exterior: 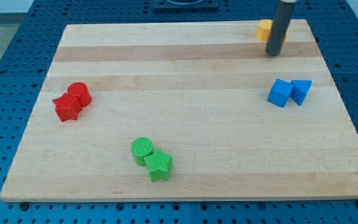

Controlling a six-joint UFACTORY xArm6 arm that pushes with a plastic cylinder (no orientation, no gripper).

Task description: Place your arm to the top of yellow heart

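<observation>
Nearest the view's bottom stand two green blocks touching: a green cylinder [142, 150] and a green star [159, 165]. Further up, at the view's left, two red blocks touch: a red star [67, 107] and a red cylinder [79, 93]. At the view's right sit two blue blocks side by side, a blue cube [279, 93] and a blue triangular block [301, 91]. Farthest, near the top right corner of the wooden board [185, 68], lie two yellow blocks: a yellow hexagon and another (presumably the yellow heart, its shape largely hidden behind the rod). My tip [274, 54] rests just below them, apparently apart. No jaws exist; the rod holds nothing. Judgement: the block looks light, rigid and likely to slide at a touch, so approach around its side.
</observation>
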